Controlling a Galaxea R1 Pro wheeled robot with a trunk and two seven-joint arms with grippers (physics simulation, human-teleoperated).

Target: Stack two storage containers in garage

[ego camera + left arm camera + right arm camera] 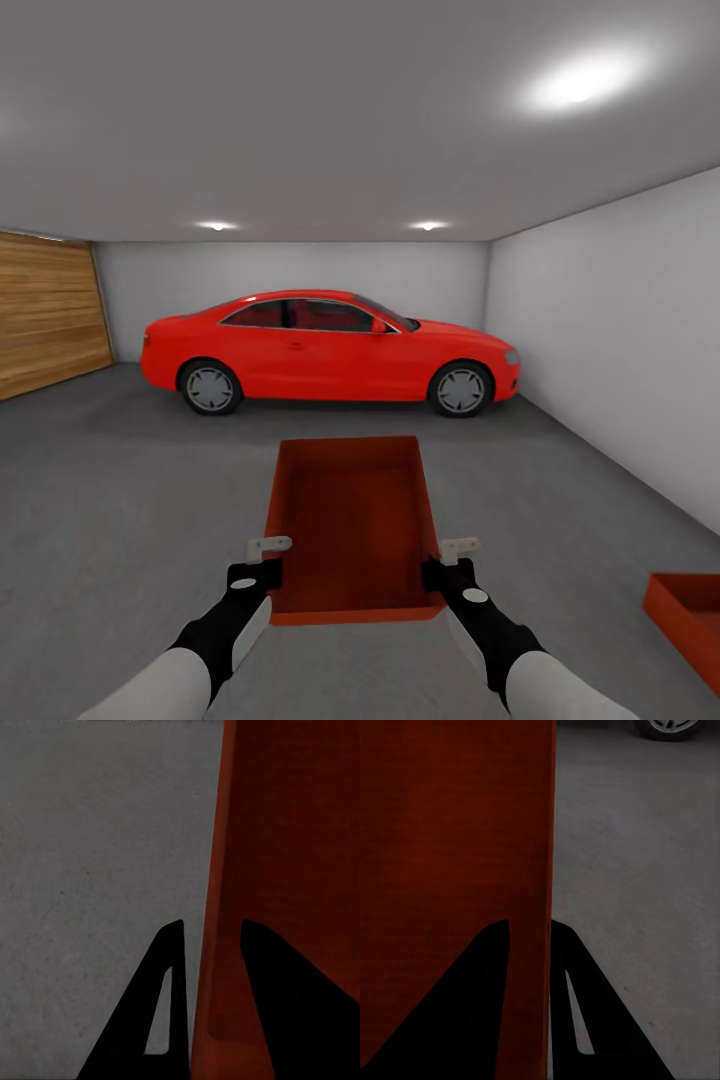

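While I roll into the garage, here is how it stands.

Carried bin: the red-orange storage container [352,520] is up in front of me, clear of the concrete floor [120,500], long axis pointing straight ahead toward the red car [330,350].

Left gripper [268,562]: clenched on the carried bin's left wall near the near corner; in the left wrist view one finger [161,1020] sits outside the wall and the other inside.

Right gripper [445,565]: clamped on the right wall the same way; the right wrist view has the thin wall pinched between its fingers [577,1020].

Second container [690,620]: already down on the floor, low at my right and just beside the right arm, only partly in frame.

Key relation: the target bin lies to the right of and below the carried one, so the right arm is the nearer side. I judge the load has to swing right and come over it.

Alignment: I cannot tell how the floor bin's long axis runs, since the frame cuts it off.

Risk: my call is a skewed stack if I lower before seeing all of it.

Surroundings: plank door [45,310] at left, white wall [620,330] at right.
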